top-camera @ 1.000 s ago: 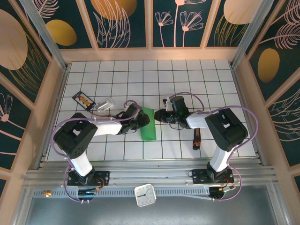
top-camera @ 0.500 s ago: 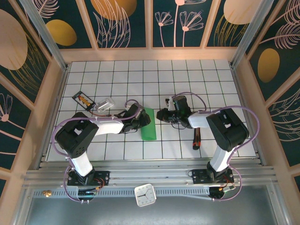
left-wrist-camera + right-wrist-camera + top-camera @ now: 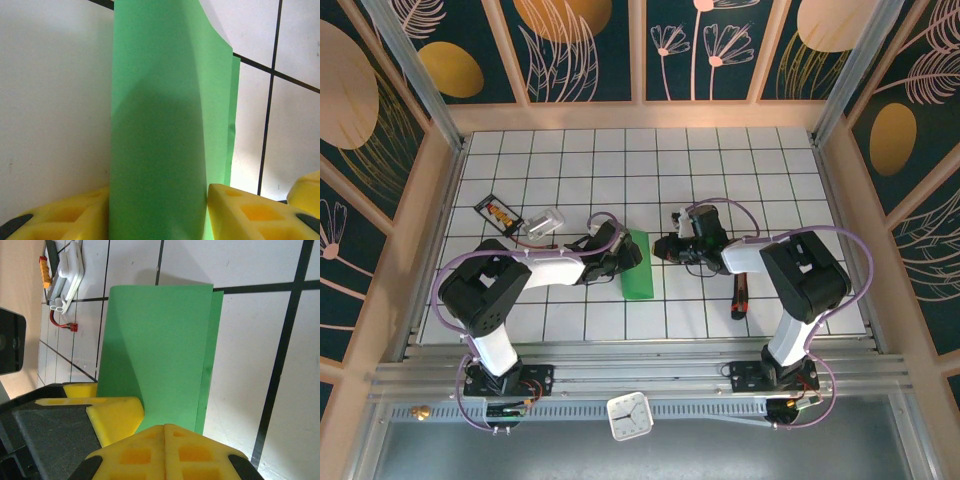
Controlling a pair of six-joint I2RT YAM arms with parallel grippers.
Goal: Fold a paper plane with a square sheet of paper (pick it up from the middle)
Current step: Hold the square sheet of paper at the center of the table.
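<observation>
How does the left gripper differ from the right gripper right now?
The left gripper has its fingers apart with the paper between them; the right gripper has them closed together. The left gripper is at the paper's left side, the right gripper at its right. Both have yellow fingers.

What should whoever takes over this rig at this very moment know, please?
Left gripper: jaws apart with the green sheet between them; whether they grip it is unclear.
Right gripper: jaws shut, empty, tips beside the sheet's edge.
Sheet: on the gridded table, between the two grippers.
Done: folded once into a narrow strip, layers slightly offset.
Left: the pointed nose and the wing folds; no plane shape yet.
</observation>
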